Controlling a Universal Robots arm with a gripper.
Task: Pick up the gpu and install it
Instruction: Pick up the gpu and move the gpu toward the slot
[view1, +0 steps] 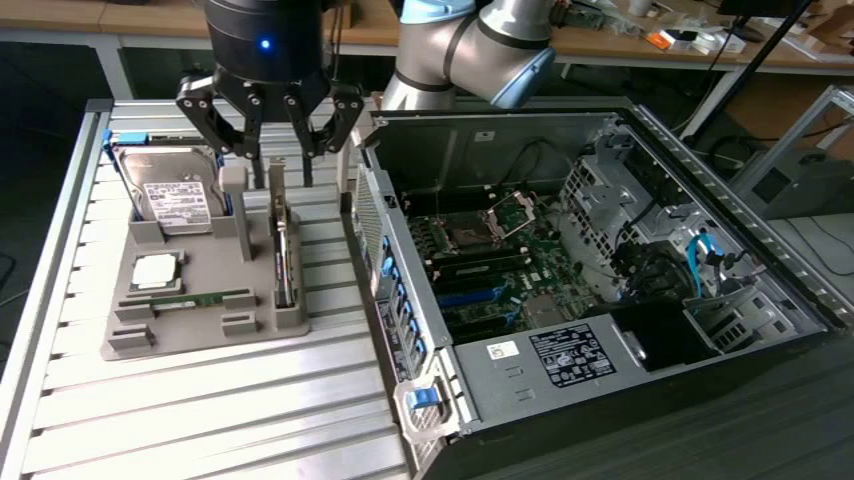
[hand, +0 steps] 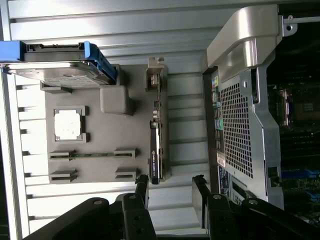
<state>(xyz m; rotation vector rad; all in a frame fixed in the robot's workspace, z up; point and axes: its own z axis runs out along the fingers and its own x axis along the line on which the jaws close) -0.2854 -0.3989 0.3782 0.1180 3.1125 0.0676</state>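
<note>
Our black tool (view1: 274, 165) hangs open; thin dark gpu card (view1: 282, 250) just below it, edgewise in grey plastic holder (view1: 200, 325), we reckon for straddling

Arm: silver-grey metal tubular arm (view1: 454, 50) with rounded joint housings and light-blue plastic end caps (view1: 441, 10).

Wrist end: glossy black cylindrical housing (view1: 267, 30). One small lit blue indicator dot (view1: 264, 43) on its face.

Jaws: matte black, built of paired bar linkages with open gaps between the bars. Fingers (view1: 208, 112) are flat-sided and narrow to thin tips.

Wrist view: black fingers (hand: 141, 192). Link ends are rounded, each carrying a recessed round pivot pin (hand: 96, 202). Tips are squared, and the surfaces are dull and unmarked.
</note>
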